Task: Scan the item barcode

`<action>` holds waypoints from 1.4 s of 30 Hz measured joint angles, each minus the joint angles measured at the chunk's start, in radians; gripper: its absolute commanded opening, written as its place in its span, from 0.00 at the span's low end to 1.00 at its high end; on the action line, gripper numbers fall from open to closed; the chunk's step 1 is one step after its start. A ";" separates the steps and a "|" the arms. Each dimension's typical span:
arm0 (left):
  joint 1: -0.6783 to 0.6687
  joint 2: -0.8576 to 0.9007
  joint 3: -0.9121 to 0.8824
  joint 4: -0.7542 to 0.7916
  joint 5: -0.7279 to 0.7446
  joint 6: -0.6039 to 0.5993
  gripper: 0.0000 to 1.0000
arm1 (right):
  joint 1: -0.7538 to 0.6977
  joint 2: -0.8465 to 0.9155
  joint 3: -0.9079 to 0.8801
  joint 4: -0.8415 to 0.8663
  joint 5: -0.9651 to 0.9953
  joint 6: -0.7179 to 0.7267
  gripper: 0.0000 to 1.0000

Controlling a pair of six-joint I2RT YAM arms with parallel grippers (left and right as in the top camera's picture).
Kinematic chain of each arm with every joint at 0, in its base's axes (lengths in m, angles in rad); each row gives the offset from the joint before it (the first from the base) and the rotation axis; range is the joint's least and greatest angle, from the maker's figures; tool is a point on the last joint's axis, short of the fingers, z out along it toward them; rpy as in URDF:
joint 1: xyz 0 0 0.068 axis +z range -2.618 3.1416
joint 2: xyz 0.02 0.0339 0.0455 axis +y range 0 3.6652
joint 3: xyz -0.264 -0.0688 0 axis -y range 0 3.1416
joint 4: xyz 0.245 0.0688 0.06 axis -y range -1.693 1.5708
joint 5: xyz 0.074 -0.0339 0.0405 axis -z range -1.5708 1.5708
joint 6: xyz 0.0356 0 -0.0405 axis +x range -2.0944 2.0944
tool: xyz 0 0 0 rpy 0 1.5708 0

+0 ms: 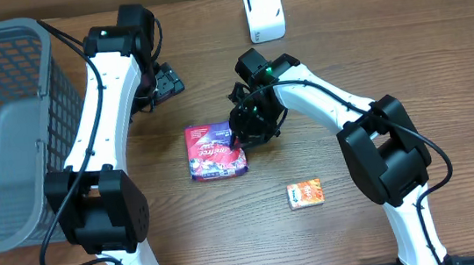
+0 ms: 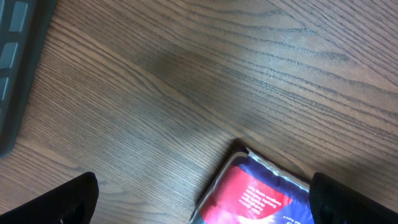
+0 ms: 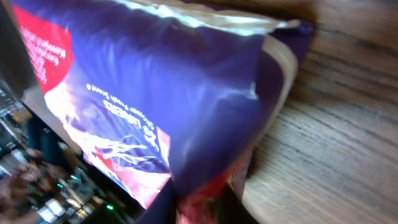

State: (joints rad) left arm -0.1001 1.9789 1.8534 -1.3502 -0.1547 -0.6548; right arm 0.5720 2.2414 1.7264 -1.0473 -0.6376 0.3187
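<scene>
Foil pouch (image 1: 215, 151): purple and red, white print, lying near the middle of the wooden table (image 1: 421, 34). Looks light, soft and glossy. Film wrinkled and puckered in the right wrist view, so likely to sag and slide rather than keep its shape. No barcode visible on the upward face; probably underneath, cannot tell. Best taken by the crimped end seam or a gathered edge, not the slick flat face. Firm pinch, slow lift, droop to be expected.

Right gripper (image 1: 242, 135): at the pouch's 3 o'clock edge, jaws drawn together on gathered film, that edge raised off the wood.

Left gripper (image 1: 164, 84): at 11 o'clock from the pouch, jaws wide apart, nothing between them, over bare wood.

White scanner (image 1: 262, 11): upright at 1 o'clock, well apart.

Small orange box (image 1: 304, 194): at 4 o'clock.

Grey mesh basket (image 1: 7, 130): at 9 o'clock.
</scene>
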 measured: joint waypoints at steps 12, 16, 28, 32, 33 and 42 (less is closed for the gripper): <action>0.000 0.000 -0.001 0.000 0.000 0.000 1.00 | -0.052 -0.004 0.000 0.053 -0.018 0.000 0.04; 0.000 0.000 -0.001 0.000 0.000 0.000 1.00 | -0.118 -0.004 0.011 0.051 -0.019 -0.002 0.04; 0.000 0.000 -0.002 0.000 0.000 0.000 1.00 | -0.254 -0.004 0.052 0.031 -0.009 -0.095 0.77; 0.000 0.000 -0.002 0.000 0.000 0.000 1.00 | -0.204 -0.004 0.052 0.039 -0.005 -0.174 0.81; 0.000 0.000 -0.002 0.000 0.000 0.000 1.00 | -0.185 -0.004 0.052 0.043 0.003 -0.188 0.81; 0.000 0.000 -0.002 0.000 0.000 0.000 1.00 | -0.047 -0.004 0.052 0.063 0.122 -0.244 0.79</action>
State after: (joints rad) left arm -0.1001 1.9789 1.8519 -1.3499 -0.1543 -0.6548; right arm 0.5251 2.2372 1.7786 -0.9844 -0.5156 0.0746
